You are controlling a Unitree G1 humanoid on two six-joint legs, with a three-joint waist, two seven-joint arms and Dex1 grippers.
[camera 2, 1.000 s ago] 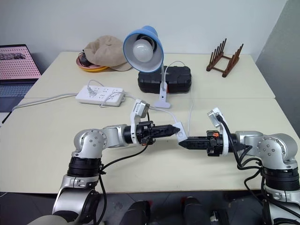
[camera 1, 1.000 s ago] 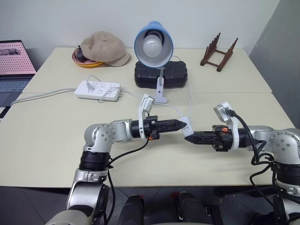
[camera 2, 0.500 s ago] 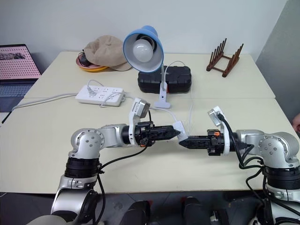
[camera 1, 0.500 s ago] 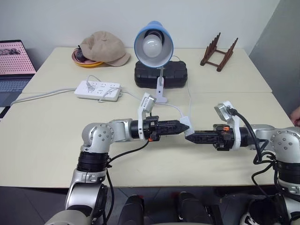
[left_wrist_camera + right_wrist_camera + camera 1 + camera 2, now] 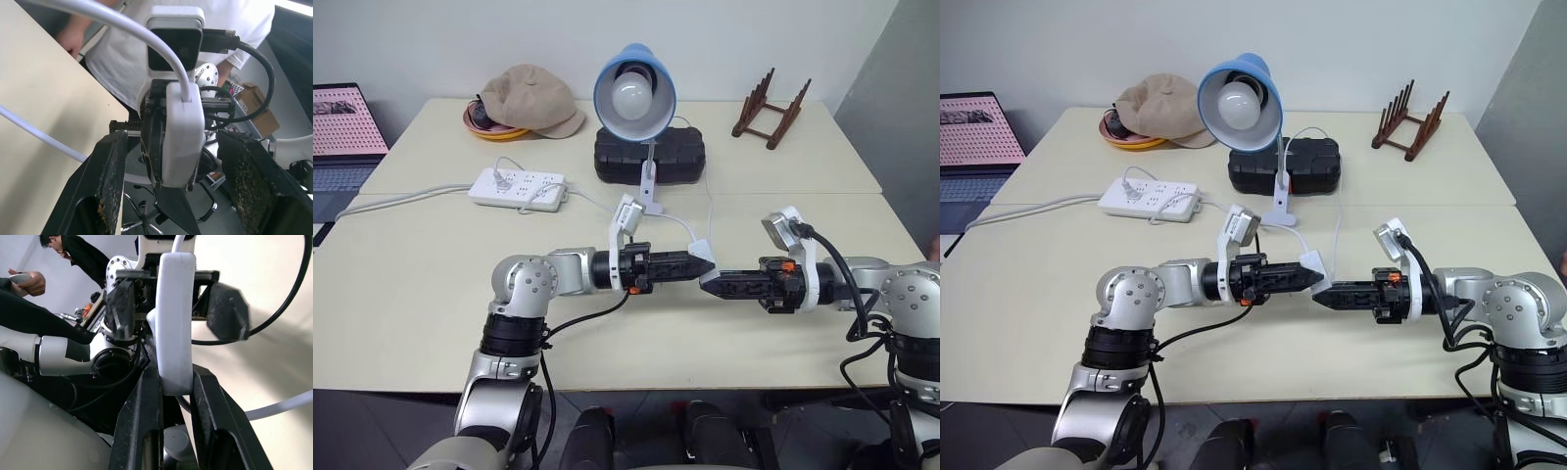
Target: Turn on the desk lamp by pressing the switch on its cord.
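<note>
black fingers of the right gripper (image 5: 171, 431) are clamped on the lower end of the white switch (image 5: 174, 313), which stands up between them in the right wrist view. the left gripper (image 5: 171, 196) faces it from the other side with its jaws apart, one finger on each side of the switch and neither pad touching it in the left wrist view. in the head views the two grippers meet tip to tip above the table (image 5: 401, 294), near the middle of its front half, with the switch between them. the cord (image 5: 677, 223) rises from the switch and runs back over the table toward the desk lamp (image 5: 634, 90); the bulb in the blue shade looks unlit. the lamp's white clip base (image 5: 649, 201) stands near the seam between the two table tops, just in front of a black case (image 5: 680, 157). a white power strip (image 5: 519, 188) lies to the left of the lamp, with a thick white cable trailing off toward the table's left edge. a beige cap (image 5: 530, 98) rests at the back left, a wooden rack (image 5: 771, 110) at the back right, and a laptop (image 5: 342, 132) sits beyond the left edge.
</note>
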